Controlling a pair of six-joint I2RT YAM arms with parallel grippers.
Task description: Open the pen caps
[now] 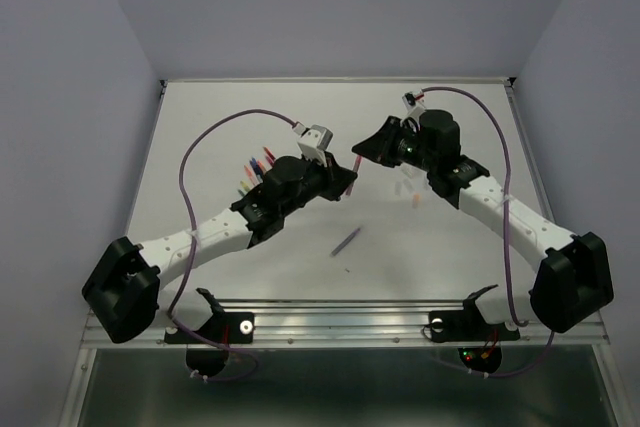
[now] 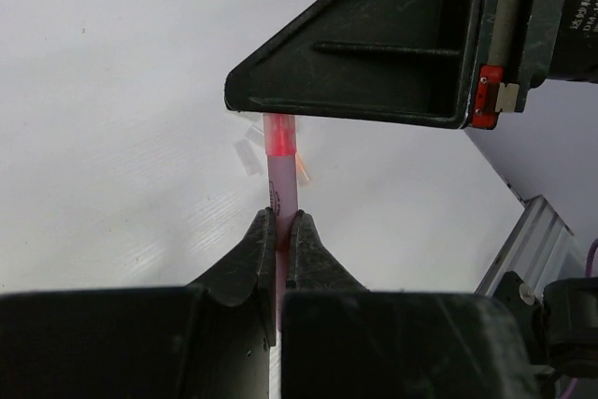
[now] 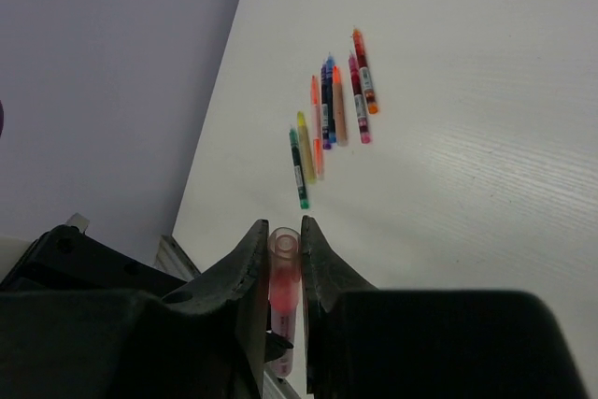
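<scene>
Here, left gripper (image 2: 282,221) pinches the slim pink pen (image 2: 282,184); right gripper (image 3: 282,231) clamps its translucent tubular cap (image 3: 284,273).

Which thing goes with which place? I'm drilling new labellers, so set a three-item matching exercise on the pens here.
Things:
1 pink pen
2 dark pen
3 row of coloured pens

Places:
A lying alone near the middle of the table
B side by side, left of the table's middle
C gripped by both the left gripper and the right gripper

Pairs: 1-C, 2-A, 3-B.
</scene>
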